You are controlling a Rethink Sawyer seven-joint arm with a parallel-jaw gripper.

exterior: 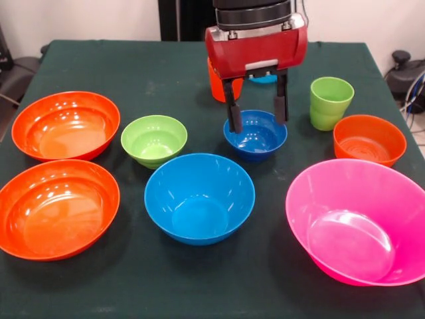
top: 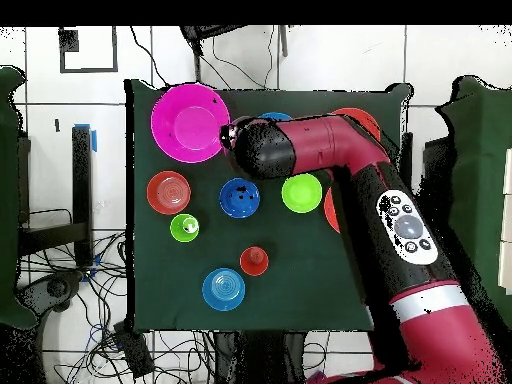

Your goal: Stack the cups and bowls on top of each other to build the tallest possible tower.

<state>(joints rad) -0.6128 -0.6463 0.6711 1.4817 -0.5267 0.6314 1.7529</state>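
Right now my end effector (exterior: pixel 257 114) hangs with its two black fingers (exterior: pixel 234 113) spread apart and nothing between them, their tips much higher than the rim of the dark blue bowl (exterior: pixel 255 135). Behind my red wrist housing an orange cup (exterior: pixel 216 85) and a sliver of a light blue bowl (exterior: pixel 265 79) peek out. Just right of the dark blue bowl stands a lime green cup (exterior: pixel 330 102), upright, and nearer the front edge beside it sits a small orange bowl (exterior: pixel 369 139). To the left, the lime green bowl (exterior: pixel 154 140) rests apart on the dark green worktop (exterior: pixel 133 60). In front of me, the large blue bowl (exterior: pixel 199 197) sits open side up, with the large pink bowl (exterior: pixel 358 222) at the front right. Two large orange bowls (exterior: pixel 66 124) lie at the left, one behind the other. Nothing is stacked; every bowl stands alone.
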